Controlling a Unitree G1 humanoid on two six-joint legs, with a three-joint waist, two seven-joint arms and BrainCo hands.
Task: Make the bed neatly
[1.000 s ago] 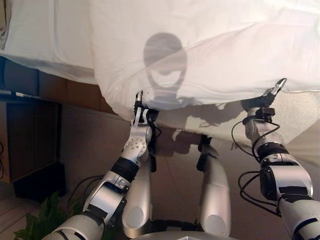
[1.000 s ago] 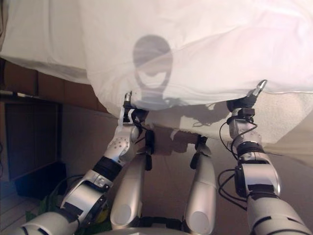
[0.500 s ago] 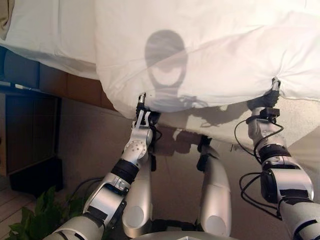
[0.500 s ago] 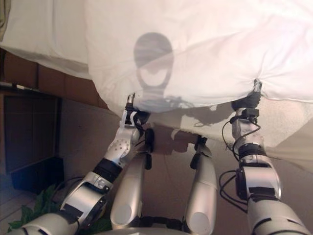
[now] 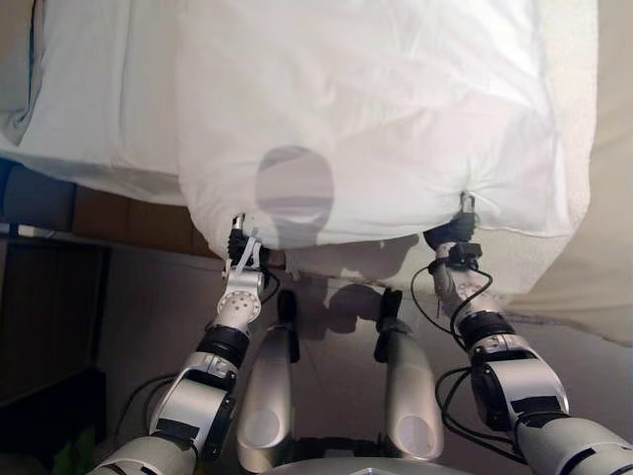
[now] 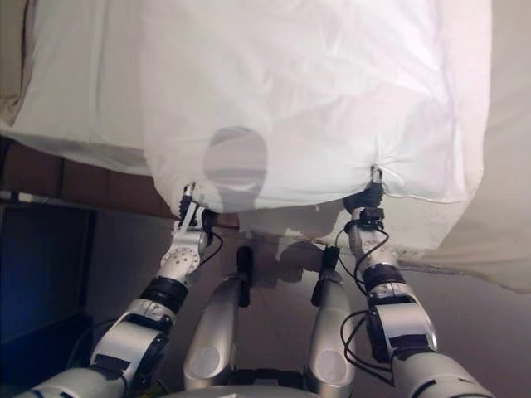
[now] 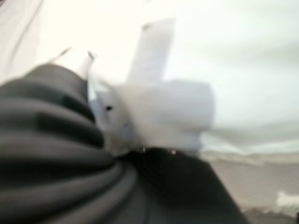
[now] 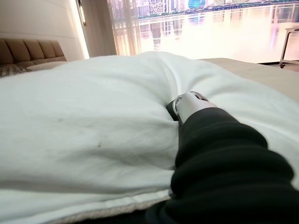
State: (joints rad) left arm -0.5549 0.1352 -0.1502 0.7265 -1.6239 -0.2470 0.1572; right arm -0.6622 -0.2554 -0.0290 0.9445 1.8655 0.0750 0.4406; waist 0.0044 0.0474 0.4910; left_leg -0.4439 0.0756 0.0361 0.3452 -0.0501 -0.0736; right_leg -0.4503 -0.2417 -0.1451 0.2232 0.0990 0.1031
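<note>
Down at 7 o'clock the left hand [image 5: 240, 259] and at 5 o'clock the right hand [image 5: 453, 234] both meet the near hem of the white duvet [image 5: 366, 119]; both actually pinch it. The duvet looks soft, puffy and light, best held at its corners. It lies spread over the bed [image 5: 89, 109] toward 12 o'clock. No writing shows.

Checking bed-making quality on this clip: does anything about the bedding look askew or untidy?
Yes. The white duvet is bunched and puckered where the right hand and left hand meet its near edge, which overhangs the bed unevenly.
</note>
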